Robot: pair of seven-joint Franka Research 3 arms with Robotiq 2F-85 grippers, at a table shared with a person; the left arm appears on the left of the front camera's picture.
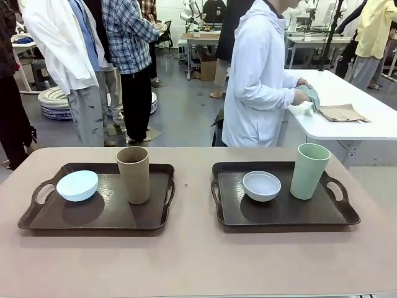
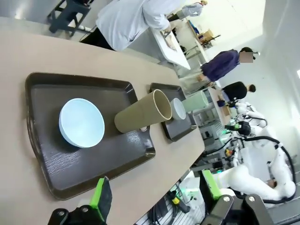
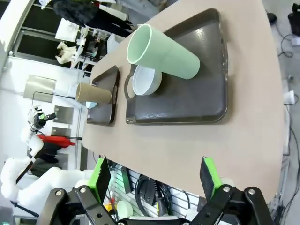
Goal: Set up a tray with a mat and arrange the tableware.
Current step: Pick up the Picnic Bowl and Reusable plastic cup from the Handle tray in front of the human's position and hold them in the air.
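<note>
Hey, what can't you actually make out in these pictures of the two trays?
Front view: inside bottoms of the brown tumbler and green tumbler, hidden by their own walls.
Left wrist view: white bowl, half hidden behind the brown tumbler.
Right wrist view: blue bowl, nearly all hidden behind the brown tumbler.

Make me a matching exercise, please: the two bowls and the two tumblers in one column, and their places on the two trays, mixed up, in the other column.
Things:
1. light blue bowl
2. brown tumbler
3. grey-white bowl
4. pale green tumbler

Places, as the front view shows them:
a. right tray, by its right handle
b. left tray, by its left handle
c. right tray, left of the middle
d. left tray, right of the middle

Pairs: 1-b, 2-d, 3-c, 4-a.
</note>
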